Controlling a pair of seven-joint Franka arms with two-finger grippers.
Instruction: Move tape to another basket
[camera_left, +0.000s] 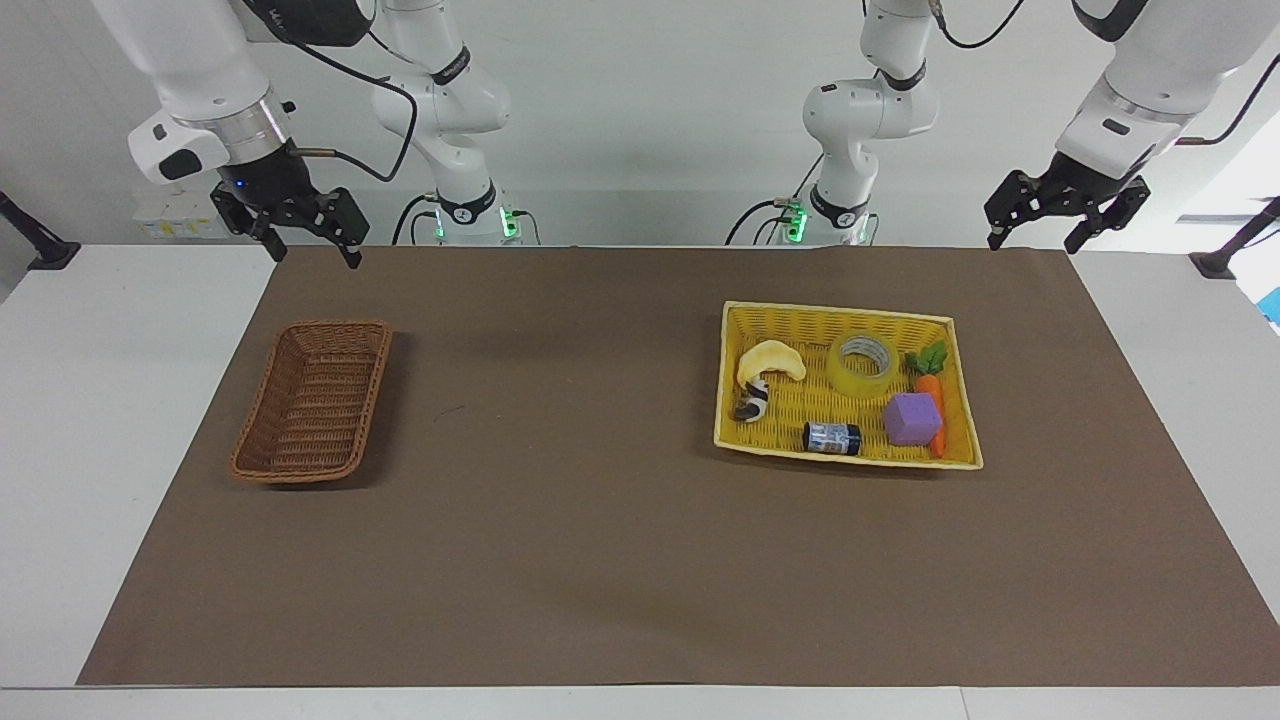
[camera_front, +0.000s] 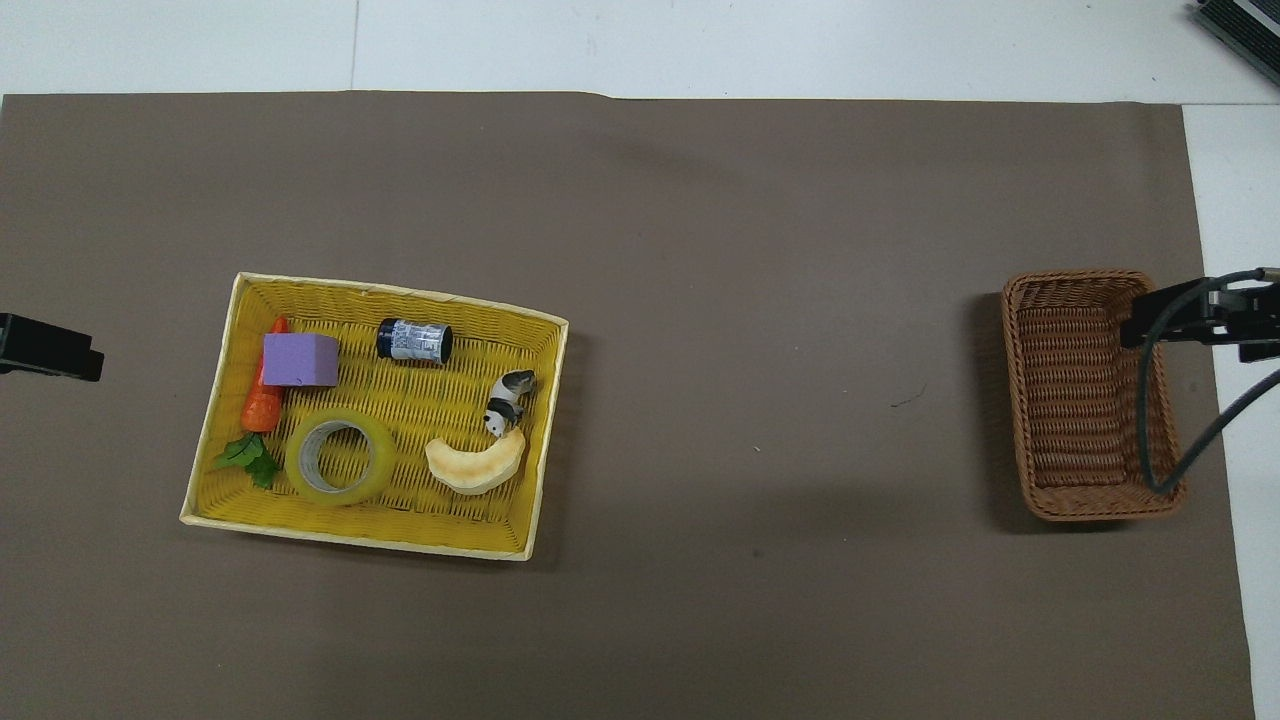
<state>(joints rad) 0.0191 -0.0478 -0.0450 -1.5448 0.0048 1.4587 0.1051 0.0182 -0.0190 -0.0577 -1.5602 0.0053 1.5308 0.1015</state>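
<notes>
A yellow tray holds the tape (camera_left: 863, 365); both end effectors, left (camera_left: 1063, 207) and right (camera_left: 296, 230), hang released, half-cropped overhead.

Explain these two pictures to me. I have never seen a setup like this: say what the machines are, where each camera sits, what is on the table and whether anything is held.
Two white robot arms stand at a table covered by a brown mat. One picture faces them from across the table; the other looks steeply down from above their own end.

The left hand and the right hand both hang open and empty over the mat's edge by the robots, and neither touches anything.

A yellow tray toward the left arm's end holds a tape, a pale crescent toy, a panda figure, a small can, a purple block and a toy carrot. A brown basket sits toward the right arm's end, with nothing in it.
</notes>
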